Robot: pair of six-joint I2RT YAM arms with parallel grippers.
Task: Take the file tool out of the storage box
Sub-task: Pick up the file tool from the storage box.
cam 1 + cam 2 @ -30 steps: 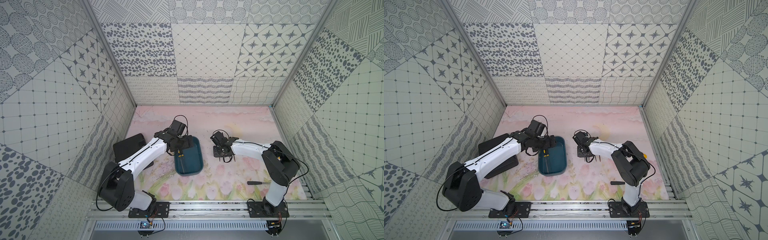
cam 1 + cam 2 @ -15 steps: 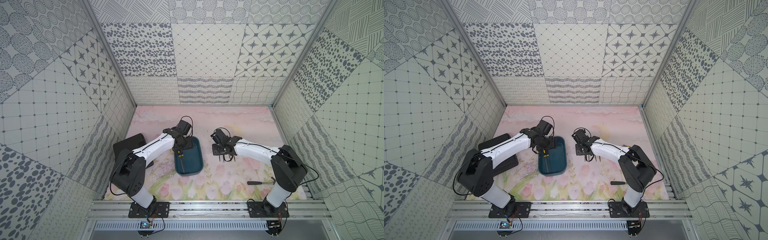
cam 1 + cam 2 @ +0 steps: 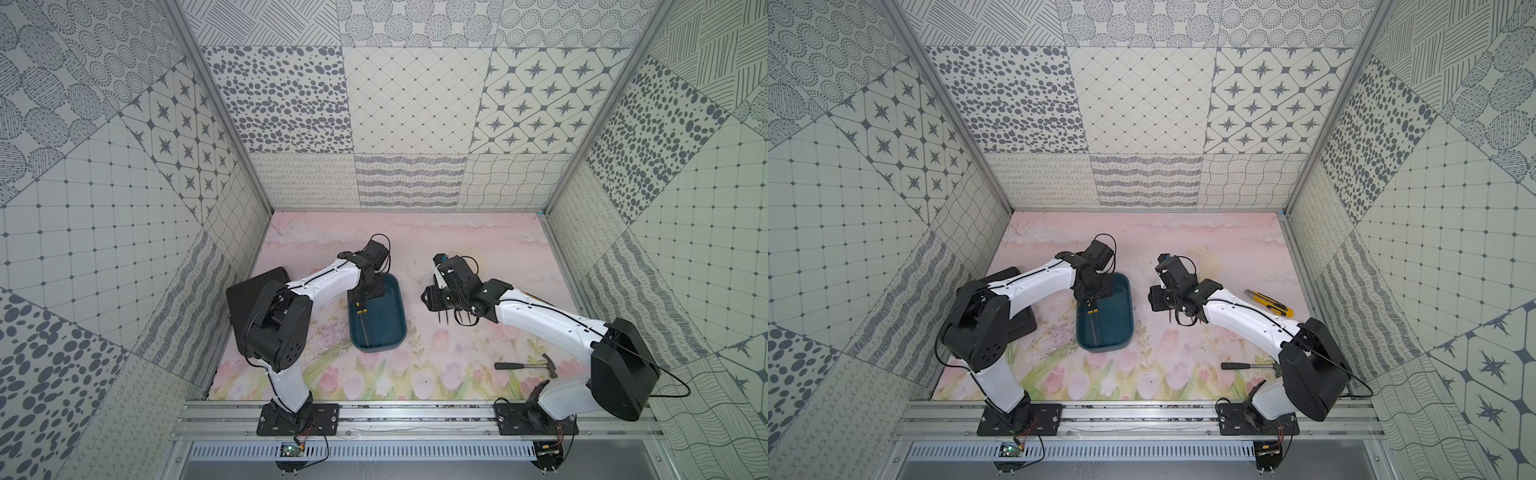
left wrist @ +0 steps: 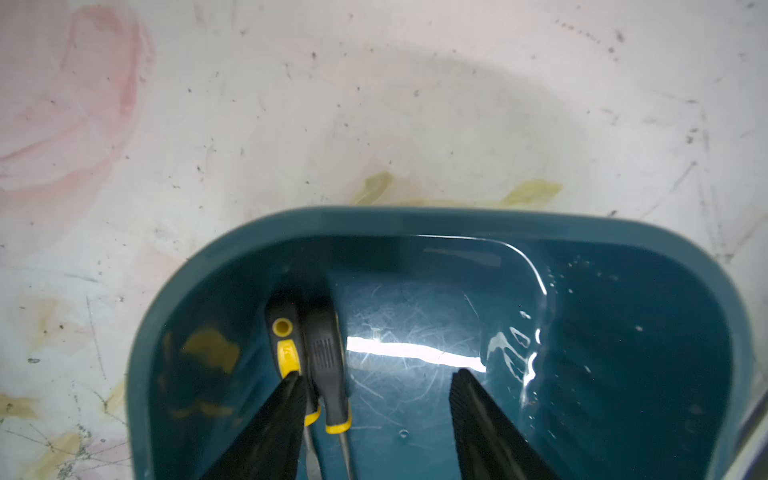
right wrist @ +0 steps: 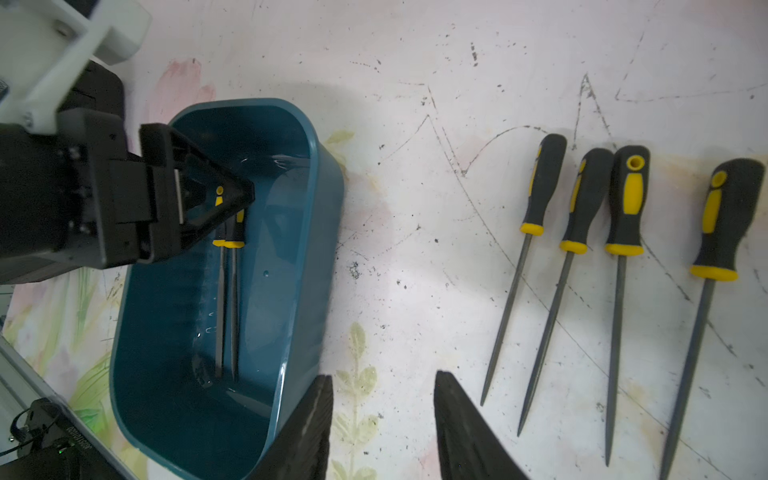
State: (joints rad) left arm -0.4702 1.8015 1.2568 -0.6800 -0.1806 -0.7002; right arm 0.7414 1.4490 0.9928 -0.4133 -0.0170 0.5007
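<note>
Storage box (image 3: 388, 324) is sitting just left of frame centre in both top views. My left gripper (image 4: 376, 374) is hanging in its upper end, jaws spread, not clamping. Two file tools (image 4: 328, 361) are lying inside, handles between those jaws. My right gripper (image 5: 382, 376) is hovering, jaws apart, between box and four more files (image 5: 623, 199).

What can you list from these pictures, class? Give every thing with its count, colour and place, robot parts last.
storage box: 1, dark teal, on the mat.
files in the box: 2, black-and-yellow handles, side by side.
files on the mat: 4, same colours, in a row beside the box.
hammer: 1, black handle, near the right arm's base.
utility knife: 1, yellow and black, on the mat.
flat case: 1, black, beneath the left arm.
mat: 1, pink floral.
left gripper: 1, black, open, at the file handles.
right gripper: 1, black, open, empty.
</note>
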